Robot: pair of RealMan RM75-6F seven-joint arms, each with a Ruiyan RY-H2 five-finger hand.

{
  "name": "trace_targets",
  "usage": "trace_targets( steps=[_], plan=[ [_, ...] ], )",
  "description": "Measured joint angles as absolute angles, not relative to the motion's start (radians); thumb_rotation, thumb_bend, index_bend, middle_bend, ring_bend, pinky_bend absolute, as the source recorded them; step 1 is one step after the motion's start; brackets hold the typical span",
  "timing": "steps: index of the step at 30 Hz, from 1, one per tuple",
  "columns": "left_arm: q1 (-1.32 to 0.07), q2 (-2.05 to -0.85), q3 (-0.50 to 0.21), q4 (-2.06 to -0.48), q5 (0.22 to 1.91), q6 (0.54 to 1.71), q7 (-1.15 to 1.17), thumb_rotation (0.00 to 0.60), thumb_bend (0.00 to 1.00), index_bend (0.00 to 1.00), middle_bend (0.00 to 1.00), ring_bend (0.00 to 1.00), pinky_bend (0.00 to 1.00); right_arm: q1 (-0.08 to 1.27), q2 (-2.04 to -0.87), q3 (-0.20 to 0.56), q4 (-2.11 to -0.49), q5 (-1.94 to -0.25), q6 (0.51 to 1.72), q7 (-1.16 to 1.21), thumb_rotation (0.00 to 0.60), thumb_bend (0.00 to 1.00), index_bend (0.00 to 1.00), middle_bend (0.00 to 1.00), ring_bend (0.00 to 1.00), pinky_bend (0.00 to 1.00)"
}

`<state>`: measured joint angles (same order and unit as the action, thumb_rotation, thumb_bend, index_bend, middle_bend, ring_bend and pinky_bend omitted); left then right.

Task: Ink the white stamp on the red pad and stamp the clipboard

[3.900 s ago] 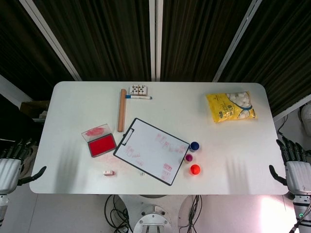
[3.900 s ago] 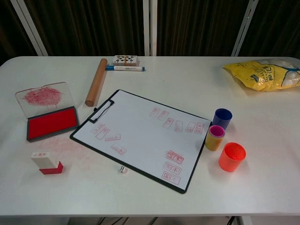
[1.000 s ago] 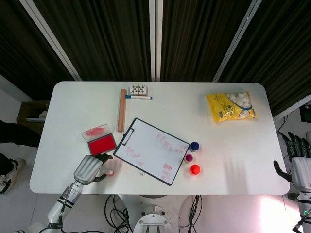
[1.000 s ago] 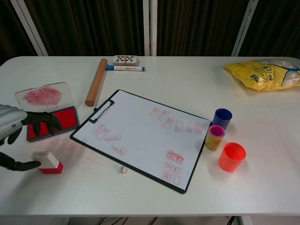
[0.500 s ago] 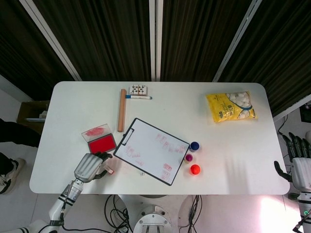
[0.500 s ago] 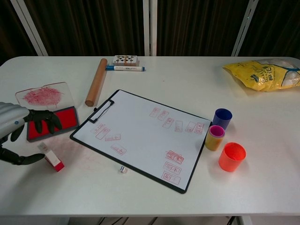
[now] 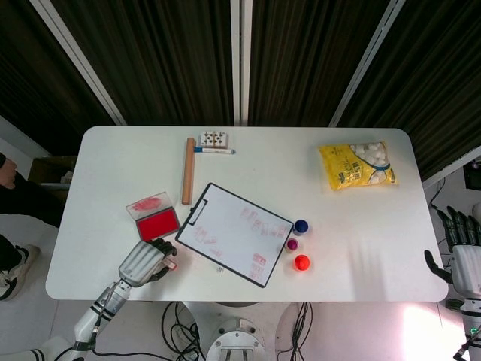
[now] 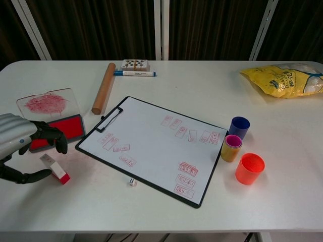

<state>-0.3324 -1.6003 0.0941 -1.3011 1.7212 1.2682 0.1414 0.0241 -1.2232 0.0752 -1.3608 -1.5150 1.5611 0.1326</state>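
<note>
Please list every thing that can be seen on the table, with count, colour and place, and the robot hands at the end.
table: one, white.
white stamp: one, white with red base, tilted, near left corner.
red pad: one, lid open, left side.
clipboard: one, white sheet with red prints, centre.
wooden roller: one, tan, behind the clipboard.
marker: one, blue and white, far edge.
deck of playing cards: one, far edge.
die: one, white, near edge.
cups: three, blue, purple-yellow, orange, right of clipboard.
yellow bag: one, far right.
left robot hand: at the stamp, grip unclear.
right robot hand: beyond the right edge, fingers apart.

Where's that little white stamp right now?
In the chest view the white stamp sits tilted at the table's near left, beside the left hand, just in front of the red pad.
</note>
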Motion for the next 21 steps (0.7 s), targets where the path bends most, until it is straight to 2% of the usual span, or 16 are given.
trace_targets(
  steps=[21],
  plan=[
    [-0.348, -1.588, 0.104, -1.308, 1.701, 1.244, 0.162, 0.6, 0.33, 0.49, 0.49, 0.39, 0.65, 0.026, -1.229, 0.074, -1.358, -1.516, 1.556, 0.129, 0.6, 0.27, 0.0, 0.0, 0.0, 0.0]
  ],
)
